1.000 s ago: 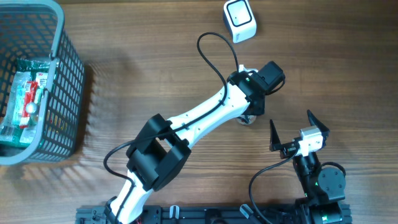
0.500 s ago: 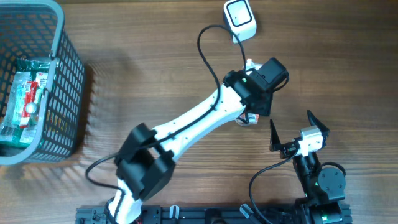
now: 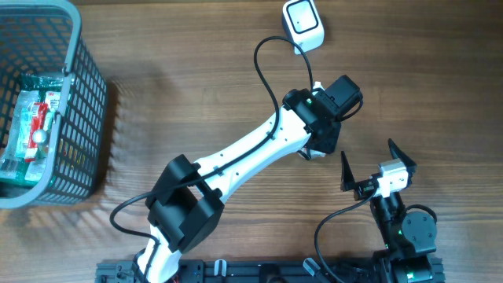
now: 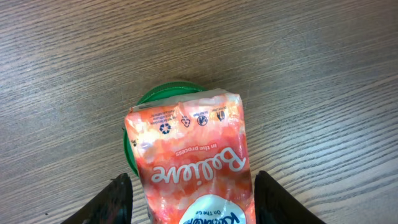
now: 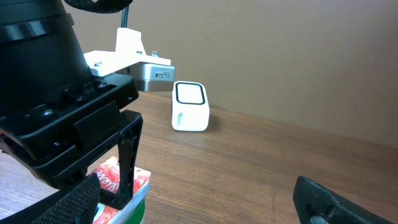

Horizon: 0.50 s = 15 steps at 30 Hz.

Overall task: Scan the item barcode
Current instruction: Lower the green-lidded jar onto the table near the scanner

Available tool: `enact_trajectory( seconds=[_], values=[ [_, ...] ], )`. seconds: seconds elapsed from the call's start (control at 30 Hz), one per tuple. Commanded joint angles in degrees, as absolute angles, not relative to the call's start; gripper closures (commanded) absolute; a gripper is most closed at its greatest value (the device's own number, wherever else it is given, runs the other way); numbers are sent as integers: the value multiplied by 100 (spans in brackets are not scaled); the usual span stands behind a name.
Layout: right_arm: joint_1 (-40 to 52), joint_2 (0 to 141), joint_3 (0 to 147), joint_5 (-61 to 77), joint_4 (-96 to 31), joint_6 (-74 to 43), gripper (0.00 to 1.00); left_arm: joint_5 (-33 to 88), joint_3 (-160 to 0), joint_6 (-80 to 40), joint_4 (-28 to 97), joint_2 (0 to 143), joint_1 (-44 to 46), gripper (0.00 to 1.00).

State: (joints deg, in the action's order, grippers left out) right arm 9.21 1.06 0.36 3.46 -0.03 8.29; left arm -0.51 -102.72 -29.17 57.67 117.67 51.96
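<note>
Overhead, left arm (image 3: 259, 153) largely hides pouch (image 4: 193, 162), left jaws flank it, grip unclear, right jaws spread.

Between the fingers (image 4: 121, 202) of the left hand (image 4: 194, 200) lies a pouch (image 4: 186, 149), on top of a round lid (image 4: 158, 96) on the counter (image 4: 311, 74). Beyond that hand stands the scanner (image 3: 302, 25). The right hand (image 3: 367, 153) is near, to its right. The basket (image 3: 86, 102), with packets (image 3: 31, 118) in it, is well apart to its left.

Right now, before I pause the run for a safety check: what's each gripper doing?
Left gripper: jaws either side of the orange pouch; a firm grip cannot be told.
Right gripper: open, holding nothing.
</note>
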Motion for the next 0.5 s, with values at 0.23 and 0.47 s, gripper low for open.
enact_trajectory(
  seconds=[0.23,0.47],
  values=[
    [893,91,30,436,12,899,0,-1,-10307,-2875,5771,12145,5188,46],
    [893,91,30,436,12,899,0,-1,-10309,-2871,5815,11972,5072,69]
  ],
)
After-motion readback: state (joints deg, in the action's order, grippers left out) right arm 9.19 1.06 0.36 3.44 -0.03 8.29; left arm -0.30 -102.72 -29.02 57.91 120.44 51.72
